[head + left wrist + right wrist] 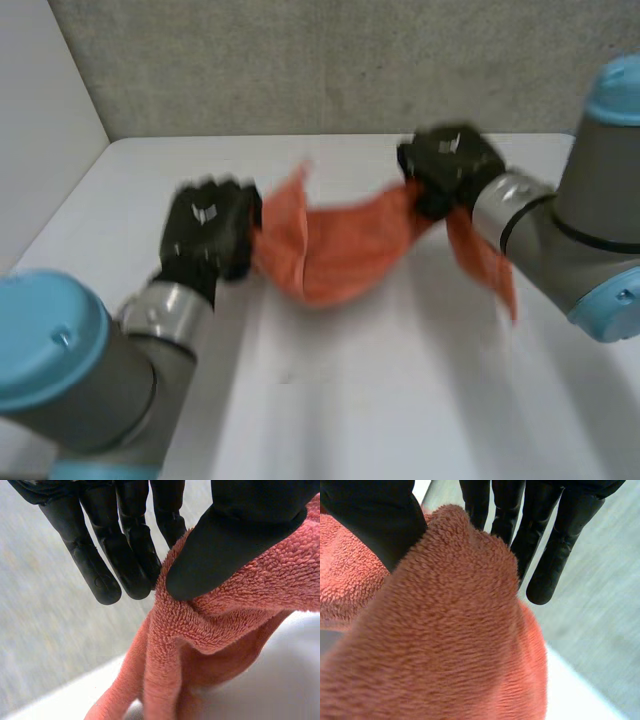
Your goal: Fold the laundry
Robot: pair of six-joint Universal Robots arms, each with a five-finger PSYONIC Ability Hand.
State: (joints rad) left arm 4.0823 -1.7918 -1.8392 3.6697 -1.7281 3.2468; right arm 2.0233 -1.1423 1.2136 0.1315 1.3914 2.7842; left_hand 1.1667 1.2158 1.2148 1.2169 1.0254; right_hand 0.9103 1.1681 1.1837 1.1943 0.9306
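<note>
Sagging between both hands, the orange towel (340, 250) hangs over the middle of the white counter (400, 400). At its 9 o'clock end the left hand (208, 228) pinches it between thumb and fingers; at its 2 o'clock end the right hand (450, 165) does likewise

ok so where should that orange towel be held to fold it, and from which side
At its two opposite ends, each pinched from the outer side, as now: the left hand pinches one end of the orange towel between thumb and fingers, the right hand the other. It is limp and sags between them, so end grips probably keep it spread.
</note>
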